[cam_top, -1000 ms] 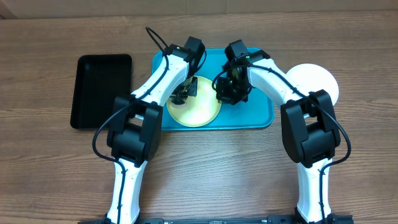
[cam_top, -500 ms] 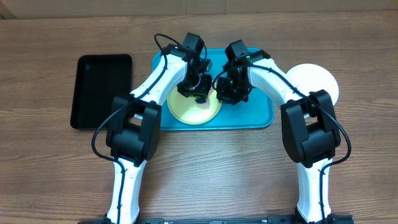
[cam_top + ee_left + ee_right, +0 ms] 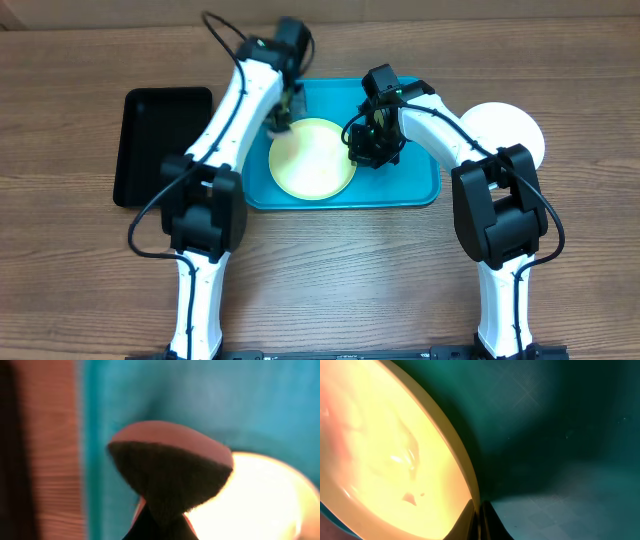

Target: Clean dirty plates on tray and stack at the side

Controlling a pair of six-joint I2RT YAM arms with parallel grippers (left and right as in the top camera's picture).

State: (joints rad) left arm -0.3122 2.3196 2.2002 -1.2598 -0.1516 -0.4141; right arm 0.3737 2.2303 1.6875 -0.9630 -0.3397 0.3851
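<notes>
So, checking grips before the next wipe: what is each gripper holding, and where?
Right gripper pinches the yellow-green plate by its right rim. Left gripper holds a dark, pink-topped sponge by its narrow lower end.

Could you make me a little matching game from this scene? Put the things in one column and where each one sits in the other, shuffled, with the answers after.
Things:
1. yellow-green plate
2. white plate
3. black tray
4. sponge

Places:
A. on the table, right of the turquoise tray
B. held in the left gripper
C. lying in the turquoise tray
D. on the table, left of the turquoise tray

Pairs: 1-C, 2-A, 3-D, 4-B
</notes>
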